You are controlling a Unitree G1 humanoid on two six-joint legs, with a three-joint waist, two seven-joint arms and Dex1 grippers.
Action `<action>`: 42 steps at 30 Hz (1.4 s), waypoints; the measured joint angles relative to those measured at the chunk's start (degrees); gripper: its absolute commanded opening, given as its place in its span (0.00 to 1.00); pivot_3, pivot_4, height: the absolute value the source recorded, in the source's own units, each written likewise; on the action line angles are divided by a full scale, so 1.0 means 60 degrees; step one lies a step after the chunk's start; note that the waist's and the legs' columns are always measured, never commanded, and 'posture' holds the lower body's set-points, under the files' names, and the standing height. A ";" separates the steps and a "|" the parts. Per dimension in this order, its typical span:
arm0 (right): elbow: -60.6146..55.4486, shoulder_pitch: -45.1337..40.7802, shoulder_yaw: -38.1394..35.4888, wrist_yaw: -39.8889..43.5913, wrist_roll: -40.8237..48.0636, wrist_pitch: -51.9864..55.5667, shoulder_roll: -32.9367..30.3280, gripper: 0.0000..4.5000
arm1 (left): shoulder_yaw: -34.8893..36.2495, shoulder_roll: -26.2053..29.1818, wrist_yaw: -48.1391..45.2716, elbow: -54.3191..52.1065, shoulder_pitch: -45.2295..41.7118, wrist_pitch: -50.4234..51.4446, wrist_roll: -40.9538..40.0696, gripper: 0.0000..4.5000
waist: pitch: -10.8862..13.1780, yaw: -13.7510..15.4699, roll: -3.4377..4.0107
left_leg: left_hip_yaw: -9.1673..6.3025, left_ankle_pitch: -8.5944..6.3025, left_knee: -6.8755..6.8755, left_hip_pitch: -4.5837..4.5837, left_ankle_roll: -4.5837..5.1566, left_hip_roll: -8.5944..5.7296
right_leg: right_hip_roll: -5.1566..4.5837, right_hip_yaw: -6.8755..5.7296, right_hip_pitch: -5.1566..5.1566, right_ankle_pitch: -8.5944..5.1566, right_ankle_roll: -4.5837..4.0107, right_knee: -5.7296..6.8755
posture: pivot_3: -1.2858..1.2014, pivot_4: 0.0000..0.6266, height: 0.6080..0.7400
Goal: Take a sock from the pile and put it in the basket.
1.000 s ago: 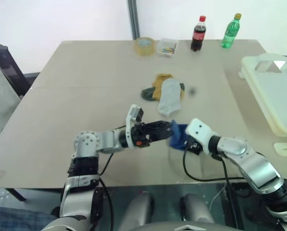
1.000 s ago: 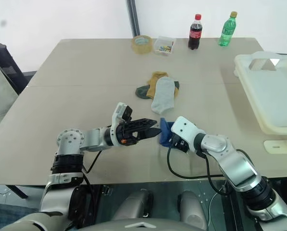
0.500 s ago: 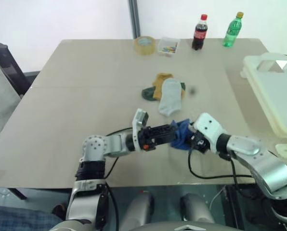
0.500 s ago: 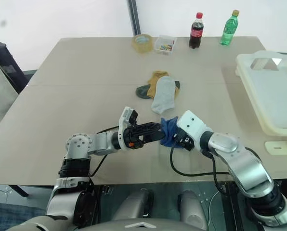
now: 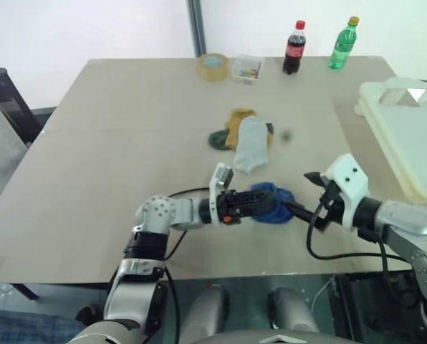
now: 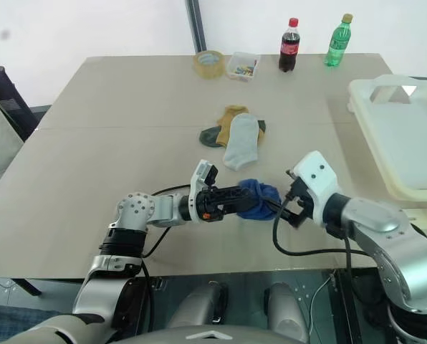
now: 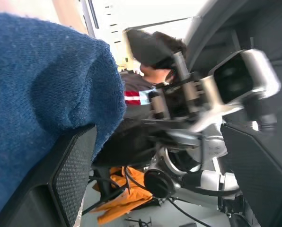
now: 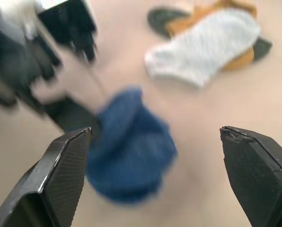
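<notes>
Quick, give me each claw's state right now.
Left claw: fingers spread wide, blue sock bunched at its fingers; a grip cannot be told.
Right claw: open, holding nothing, blue sock in front of it.

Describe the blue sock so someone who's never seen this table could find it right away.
Start at the big tan table and find the small sock pile in its middle. Nearer the robot, between the left gripper and right gripper, sits the blue sock. It is bunched up and the only blue one.
</notes>
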 measured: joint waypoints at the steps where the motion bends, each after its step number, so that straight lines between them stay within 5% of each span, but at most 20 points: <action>1: 0.0007 -0.0124 0.0006 -0.0159 0.0036 0.0187 0.0135 0.99 | -0.0047 0.0009 -0.0097 0.0002 -0.0013 -0.0009 0.0057 1.00 | 0.0000 0.0012 0.0000 | 0.0000 0.0000 0.0000 -0.0004 0.0000 -0.0002 | 0.0000 -0.0001 0.0000 0.0000 0.0000 -0.0004 | 0.52 0.24 1.00; 13: 0.1170 -0.0226 0.0279 -0.2315 -0.0062 0.1513 0.2461 0.99 | -0.0144 -0.0072 -0.0615 0.0069 -0.0142 -0.0058 0.0519 1.00 | 0.0000 0.0001 0.0002 | 0.0004 0.0001 -0.0012 -0.0007 -0.0002 -0.0003 | -0.0001 0.0006 -0.0015 0.0001 -0.0001 -0.0006 | 0.52 0.24 1.00; 23: 0.1903 0.0057 -0.1456 -0.2306 0.0350 0.2918 0.3280 0.99 | -0.0267 -0.0002 -0.0759 -0.0328 0.0213 -0.0176 0.0837 1.00 | -0.0004 -0.0039 0.0009 | 0.0019 0.0000 -0.0020 -0.0002 0.0000 0.0005 | 0.0002 0.0023 -0.0028 0.0001 -0.0001 0.0013 | 0.52 0.24 1.00; 26: 0.2152 -0.0095 -0.1984 -0.2281 0.0470 0.3183 0.3849 0.81 | -0.0368 0.0035 -0.0854 -0.0388 0.0277 -0.0277 0.0953 1.00 | -0.0007 -0.0043 0.0009 | 0.0022 0.0000 -0.0019 0.0009 0.0000 0.0006 | 0.0002 0.0026 -0.0027 0.0001 -0.0002 0.0019 | 0.52 0.24 1.00; 30: 0.2660 -0.0125 -0.2371 -0.2268 0.0817 0.3327 0.4506 0.34 | -0.0522 0.0145 -0.1040 -0.0607 0.0424 -0.0445 0.1102 1.00 | -0.0009 -0.0081 0.0012 | 0.0032 0.0000 -0.0021 0.0012 0.0000 0.0010 | 0.0004 0.0038 -0.0037 0.0000 -0.0003 0.0038 | 0.52 0.24 1.00; 33: 0.2887 -0.0108 -0.2371 -0.2267 0.1044 0.3422 0.4737 0.08 | -0.0526 0.0181 -0.1057 -0.0685 0.0504 -0.0553 0.1206 1.00 | -0.0009 -0.0081 0.0012 | 0.0042 0.0001 -0.0021 0.0010 -0.0001 0.0009 | 0.0003 0.0049 -0.0056 0.0000 -0.0003 0.0053 | 0.52 0.24 1.00; 35: 0.2954 -0.0072 -0.2362 -0.2270 0.1220 0.3418 0.4832 0.01 | -0.0526 0.0198 -0.1068 -0.0719 0.0522 -0.0606 0.1228 1.00 | -0.0009 -0.0083 0.0013 | 0.0044 0.0001 -0.0020 0.0010 -0.0001 0.0010 | 0.0004 0.0051 -0.0058 0.0000 -0.0003 0.0055 | 0.52 0.24 1.00; 42: 0.3179 -0.0028 -0.2432 -0.2512 0.1531 0.3413 0.5426 0.01 | -0.0528 0.0243 -0.1159 -0.0877 0.0647 -0.0628 0.1372 1.00 | -0.0011 -0.0152 0.0014 | 0.0048 0.0000 -0.0020 0.0011 0.0000 0.0013 | 0.0007 0.0056 -0.0067 0.0000 -0.0004 0.0071 | 0.52 0.24 1.00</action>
